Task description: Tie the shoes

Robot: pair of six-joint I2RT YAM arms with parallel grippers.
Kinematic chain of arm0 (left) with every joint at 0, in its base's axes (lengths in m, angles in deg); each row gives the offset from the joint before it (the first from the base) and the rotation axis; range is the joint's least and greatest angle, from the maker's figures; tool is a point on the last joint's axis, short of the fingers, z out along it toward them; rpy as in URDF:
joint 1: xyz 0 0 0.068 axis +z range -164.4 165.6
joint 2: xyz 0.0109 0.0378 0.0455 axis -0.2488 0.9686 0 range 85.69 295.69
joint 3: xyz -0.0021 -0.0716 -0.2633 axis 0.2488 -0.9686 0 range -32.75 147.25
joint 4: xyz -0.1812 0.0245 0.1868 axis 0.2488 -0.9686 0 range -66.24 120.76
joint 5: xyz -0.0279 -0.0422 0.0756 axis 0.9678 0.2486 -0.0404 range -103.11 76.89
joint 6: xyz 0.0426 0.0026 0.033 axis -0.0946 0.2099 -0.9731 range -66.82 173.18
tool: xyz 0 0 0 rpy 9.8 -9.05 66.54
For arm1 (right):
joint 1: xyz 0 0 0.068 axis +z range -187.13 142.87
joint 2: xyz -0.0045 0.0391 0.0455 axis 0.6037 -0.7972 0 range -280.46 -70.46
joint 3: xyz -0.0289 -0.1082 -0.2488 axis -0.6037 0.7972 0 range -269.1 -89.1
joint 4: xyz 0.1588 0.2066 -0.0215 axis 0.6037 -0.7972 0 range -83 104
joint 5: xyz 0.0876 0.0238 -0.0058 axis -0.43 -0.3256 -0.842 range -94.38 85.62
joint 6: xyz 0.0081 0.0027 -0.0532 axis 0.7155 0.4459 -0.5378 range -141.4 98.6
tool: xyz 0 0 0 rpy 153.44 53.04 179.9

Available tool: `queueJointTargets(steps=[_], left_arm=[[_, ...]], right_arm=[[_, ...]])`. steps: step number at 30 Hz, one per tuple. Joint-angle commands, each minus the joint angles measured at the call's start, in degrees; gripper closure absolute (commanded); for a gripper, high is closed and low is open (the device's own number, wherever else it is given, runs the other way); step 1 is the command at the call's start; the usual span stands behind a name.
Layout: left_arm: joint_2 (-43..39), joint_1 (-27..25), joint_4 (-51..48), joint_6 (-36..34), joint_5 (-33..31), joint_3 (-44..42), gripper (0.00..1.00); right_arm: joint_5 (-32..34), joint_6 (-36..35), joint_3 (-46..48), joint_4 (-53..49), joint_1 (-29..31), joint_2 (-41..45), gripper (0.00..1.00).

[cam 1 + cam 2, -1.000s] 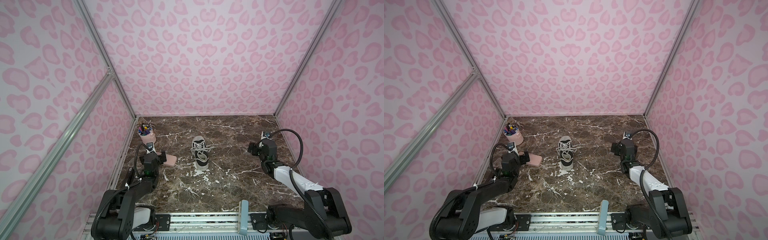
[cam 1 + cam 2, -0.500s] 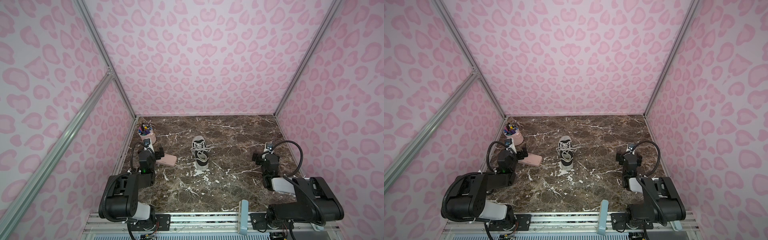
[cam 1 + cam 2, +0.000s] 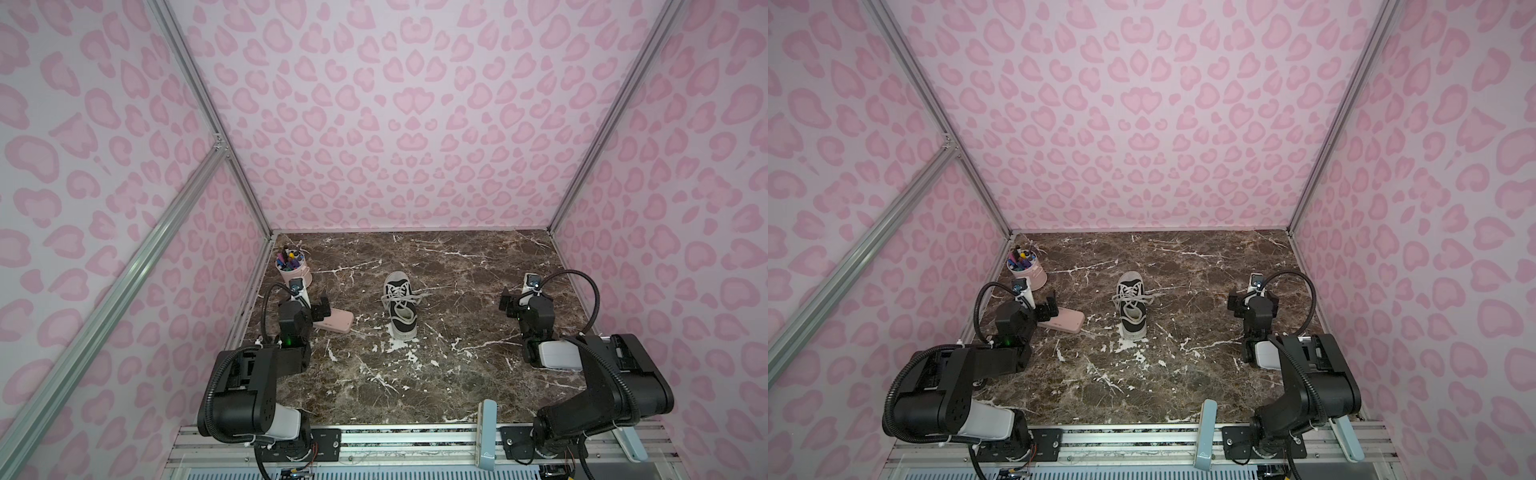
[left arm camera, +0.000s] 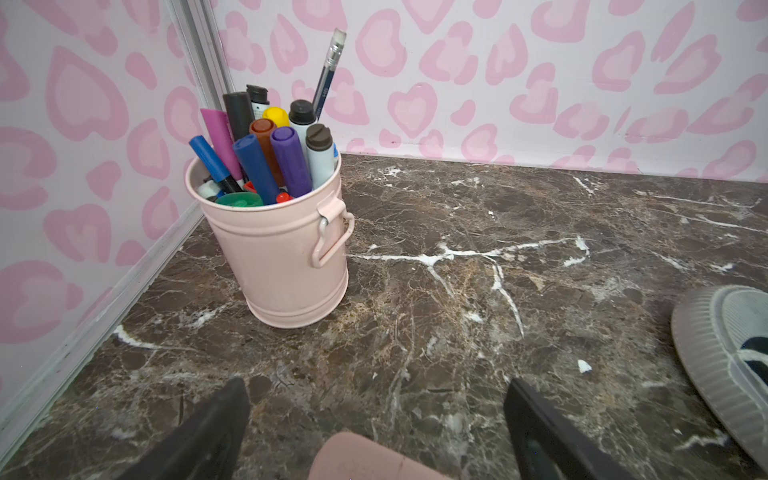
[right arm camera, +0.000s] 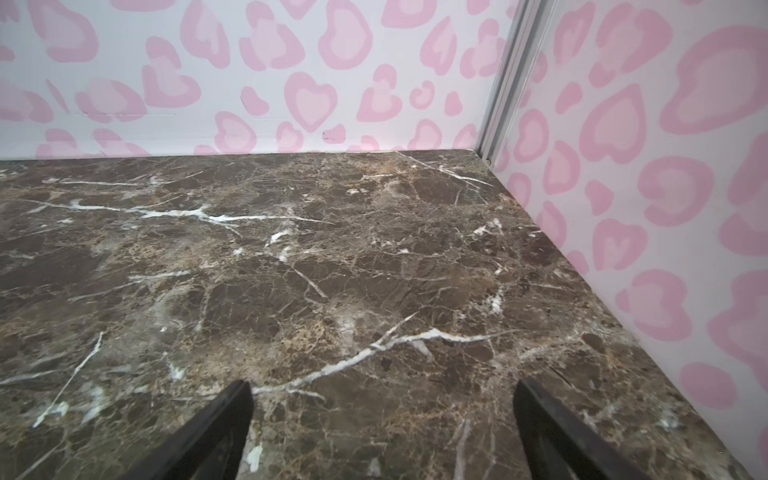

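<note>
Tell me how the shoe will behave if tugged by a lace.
The shoe looks small and canvas, so probably light; it would likely slide on the smooth marble table. Its flat laces lie limp across it, so expect them to flop, not hold shape.

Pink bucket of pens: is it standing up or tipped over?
Standing up. The pink metal bucket sits on its flat base, rim upward, coloured markers poking out.

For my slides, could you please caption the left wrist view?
Open fingers above a pink case, facing a pink bucket of markers; sneaker toe nearby.
</note>
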Motion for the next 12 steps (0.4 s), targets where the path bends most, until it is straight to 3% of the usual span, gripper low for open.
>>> queueJointTargets(steps=[1,12], left_arm=[[0.2,0.0,0.7,0.2,0.3,0.5,0.03],[0.1,-0.3,0.6,0.0,-0.2,0.6,0.03]], right_arm=[[-0.1,-0.1,-0.1,-1.2,-0.1,0.1,0.00],[-0.2,-0.1,-0.3,-1.3,-0.1,0.1,0.00]])
